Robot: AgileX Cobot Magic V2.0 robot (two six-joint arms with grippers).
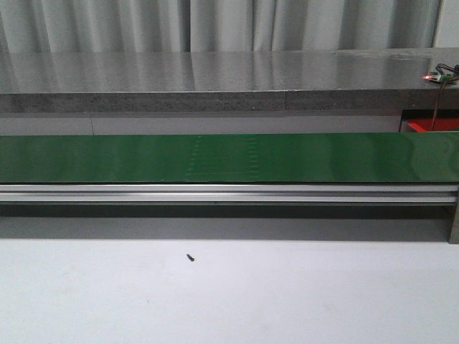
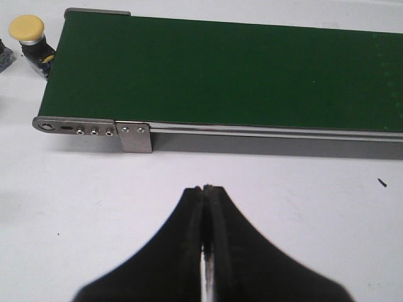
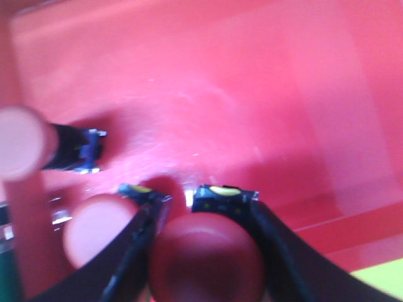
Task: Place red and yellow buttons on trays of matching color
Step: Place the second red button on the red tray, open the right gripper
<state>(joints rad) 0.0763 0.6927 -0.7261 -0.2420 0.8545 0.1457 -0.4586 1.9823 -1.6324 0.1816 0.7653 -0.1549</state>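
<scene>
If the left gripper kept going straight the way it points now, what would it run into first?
Probably the near metal side rail of the green conveyor belt. The left gripper is shut, with only bare white table between it and the rail. If it travels higher than the rail, it would pass over the belt; height is unclear.

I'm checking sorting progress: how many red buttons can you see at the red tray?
3: one between the right gripper's fingers over the red tray, two more red buttons beside it. Blur may hide others.
</scene>
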